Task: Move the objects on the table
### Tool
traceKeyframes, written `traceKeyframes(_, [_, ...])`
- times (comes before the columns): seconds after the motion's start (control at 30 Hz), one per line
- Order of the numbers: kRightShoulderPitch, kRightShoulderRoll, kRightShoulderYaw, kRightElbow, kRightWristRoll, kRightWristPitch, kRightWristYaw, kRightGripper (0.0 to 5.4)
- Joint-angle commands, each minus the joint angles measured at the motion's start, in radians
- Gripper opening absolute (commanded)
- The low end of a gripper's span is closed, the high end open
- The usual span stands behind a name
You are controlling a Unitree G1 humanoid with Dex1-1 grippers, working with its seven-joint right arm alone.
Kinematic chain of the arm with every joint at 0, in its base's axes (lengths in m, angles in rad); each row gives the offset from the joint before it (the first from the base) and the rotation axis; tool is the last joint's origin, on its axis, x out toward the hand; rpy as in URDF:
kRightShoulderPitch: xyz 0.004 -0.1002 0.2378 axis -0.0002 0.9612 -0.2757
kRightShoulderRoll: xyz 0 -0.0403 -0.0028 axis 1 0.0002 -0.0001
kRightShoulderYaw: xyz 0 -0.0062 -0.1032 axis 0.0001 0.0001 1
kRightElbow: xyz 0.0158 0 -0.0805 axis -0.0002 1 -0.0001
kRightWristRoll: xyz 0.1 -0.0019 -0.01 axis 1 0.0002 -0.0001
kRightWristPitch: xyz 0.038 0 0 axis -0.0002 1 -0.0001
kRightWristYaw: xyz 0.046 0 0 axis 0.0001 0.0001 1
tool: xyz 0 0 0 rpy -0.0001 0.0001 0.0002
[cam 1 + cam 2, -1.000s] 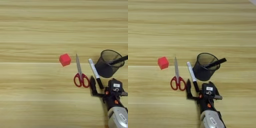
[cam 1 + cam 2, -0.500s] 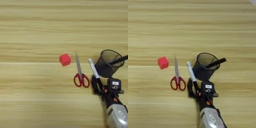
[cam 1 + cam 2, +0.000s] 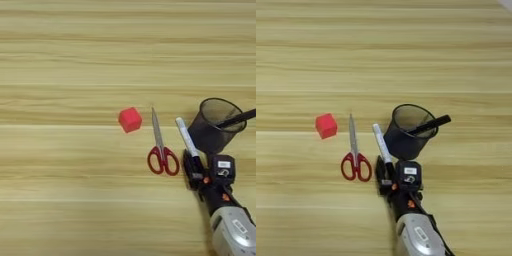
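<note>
Gripper [image 3: 387, 172] at the marker's [image 3: 187, 141] black-capped near end, one finger [image 3: 188, 170] on the marker's left and the other hidden under the housing, so I cannot tell whether I have it clamped. Marker lies flat on the table [image 3: 65, 60], just beside the black mesh cup [image 3: 408, 131], which holds a dark pen [image 3: 428, 125]. Scissors [image 3: 161, 147] lie just left of the marker, with the red cube [image 3: 130, 119] beyond them. For a clean grasp I judge the fingers should straddle the barrel squarely, clear of the cup wall and the scissor handles.
</note>
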Motion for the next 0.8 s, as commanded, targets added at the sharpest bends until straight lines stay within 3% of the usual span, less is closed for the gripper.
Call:
traceKeyframes(0.03, [0.019,-0.007,0.019,0.003,-0.012,0.037,0.005,1.99])
traceKeyframes(0.43, [0.019,-0.013,0.026,0.004,-0.008,0.037,0.007,0.82])
traceKeyframes(0.8, [0.023,-0.007,0.04,-0.003,0.01,0.01,0.035,0.78])
